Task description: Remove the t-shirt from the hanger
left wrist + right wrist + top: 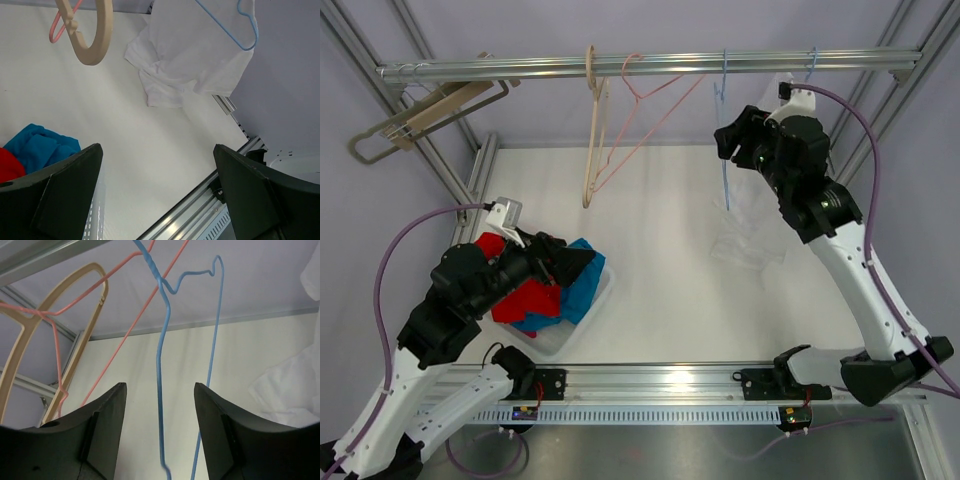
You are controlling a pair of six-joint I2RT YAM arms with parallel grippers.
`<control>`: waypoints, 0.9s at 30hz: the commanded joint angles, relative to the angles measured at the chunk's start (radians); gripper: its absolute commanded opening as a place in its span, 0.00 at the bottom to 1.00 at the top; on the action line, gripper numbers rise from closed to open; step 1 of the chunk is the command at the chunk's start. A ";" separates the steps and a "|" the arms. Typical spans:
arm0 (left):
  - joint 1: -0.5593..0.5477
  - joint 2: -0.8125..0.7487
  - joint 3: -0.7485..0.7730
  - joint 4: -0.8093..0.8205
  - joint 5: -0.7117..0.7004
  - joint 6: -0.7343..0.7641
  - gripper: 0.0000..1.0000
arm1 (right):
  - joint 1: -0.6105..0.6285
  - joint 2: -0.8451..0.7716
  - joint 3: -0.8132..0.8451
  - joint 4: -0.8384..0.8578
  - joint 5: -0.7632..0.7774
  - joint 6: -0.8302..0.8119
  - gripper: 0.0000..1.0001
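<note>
White t-shirt (185, 55) looks soft, light and floppy, so I'd pinch a bunched fold. It might be snagged on the blue hanger (220, 26). The left gripper (157, 195) and right gripper (160, 440) are both spread apart.

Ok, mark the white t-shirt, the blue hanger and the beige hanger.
white t-shirt (190, 55), left wrist view, middle of the crumpled fabric.
blue hanger (159, 390), right wrist view, on its long straight wire.
beige hanger (91, 58), left wrist view, bottom of its curved hook.

Blue hanger (159, 340) (thin wire) inside right hand's (159, 390) gap
</note>
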 commanded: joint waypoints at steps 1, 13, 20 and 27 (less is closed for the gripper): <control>0.001 -0.012 -0.008 0.079 0.096 0.050 0.99 | -0.011 -0.107 0.014 -0.072 0.063 -0.053 0.61; 0.001 -0.017 -0.054 0.088 0.271 0.141 0.99 | -0.305 0.079 0.261 -0.239 0.045 -0.110 0.60; 0.001 -0.024 -0.109 0.087 0.285 0.179 0.99 | -0.339 0.261 0.483 -0.337 0.036 -0.179 0.51; 0.001 -0.007 -0.115 0.087 0.286 0.185 0.99 | -0.342 0.281 0.482 -0.333 0.085 -0.202 0.14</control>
